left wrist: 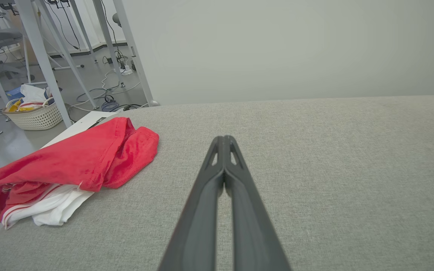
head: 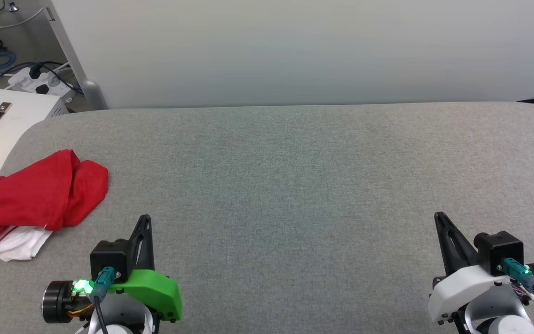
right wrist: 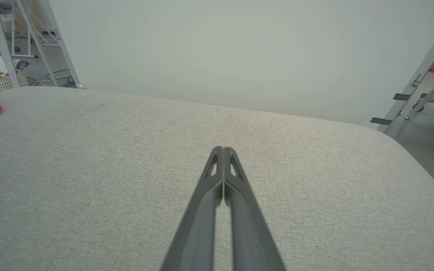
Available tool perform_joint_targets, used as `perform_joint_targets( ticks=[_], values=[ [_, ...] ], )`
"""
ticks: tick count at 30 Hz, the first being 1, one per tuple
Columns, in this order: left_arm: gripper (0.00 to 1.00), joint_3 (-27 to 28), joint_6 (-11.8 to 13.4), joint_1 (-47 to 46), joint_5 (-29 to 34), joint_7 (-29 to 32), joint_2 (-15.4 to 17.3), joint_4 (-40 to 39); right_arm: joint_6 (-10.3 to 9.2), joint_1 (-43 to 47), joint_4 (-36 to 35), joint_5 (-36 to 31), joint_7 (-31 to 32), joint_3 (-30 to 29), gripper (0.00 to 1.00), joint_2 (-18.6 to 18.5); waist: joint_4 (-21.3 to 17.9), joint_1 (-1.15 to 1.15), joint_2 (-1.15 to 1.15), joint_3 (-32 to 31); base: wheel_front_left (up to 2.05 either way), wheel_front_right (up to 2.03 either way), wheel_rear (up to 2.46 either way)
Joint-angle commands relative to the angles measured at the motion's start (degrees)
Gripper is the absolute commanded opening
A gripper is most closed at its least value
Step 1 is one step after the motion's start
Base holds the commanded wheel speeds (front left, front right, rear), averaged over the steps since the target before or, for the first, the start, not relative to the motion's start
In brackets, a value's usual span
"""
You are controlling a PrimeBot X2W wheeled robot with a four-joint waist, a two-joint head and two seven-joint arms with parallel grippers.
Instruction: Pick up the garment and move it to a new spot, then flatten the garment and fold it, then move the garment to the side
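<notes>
1. Red garment (head: 40,195), white sleeve showing, lies crumpled at the frame's left edge on the grey fabric surface (head: 295,185).
2. Lower left: left claw (head: 145,219), fingers pressed together, holding nothing, near the garment but apart from it.
3. Lower right: right claw (head: 439,217), likewise closed, empty.

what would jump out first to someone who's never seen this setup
The crumpled red garment with a white striped part showing underneath catches the eye first, bunched at the left end of the grey fabric-covered table. Next come the left claw and right claw, both shut, at the near edge and clear of the cloth.
</notes>
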Motion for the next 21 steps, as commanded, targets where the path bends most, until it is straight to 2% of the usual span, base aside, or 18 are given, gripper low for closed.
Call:
perform_joint_targets(
  ticks=[1,16,17,21],
  values=[
    [0.00,0.0,-0.2,-1.0,0.6,0.0,-0.3,-0.1,-0.04,-0.9,0.1,-0.6,0.2,0.0,0.00,0.0,0.0,0.00,0.00,0.0,0.00,0.00,0.00],
    [0.00,0.0,-0.2,-1.0,0.6,0.0,-0.3,-0.1,-0.04,-0.9,0.1,-0.6,0.2,0.0,0.00,0.0,0.0,0.00,0.00,0.0,0.00,0.00,0.00],
    [1.00,0.0,0.0,0.0,0.0,0.0,0.0,0.0,0.01,0.0,0.0,0.0,0.0,0.0,1.00,0.0,0.0,0.00,0.00,0.0,0.00,0.00,0.00],
    [1.00,-0.1,0.0,0.0,-0.1,-0.1,0.0,0.1,0.01,0.0,0.0,0.1,-0.1,0.0,1.00,0.0,0.0,0.00,0.00,0.0,0.00,0.00,0.00]
  ],
)
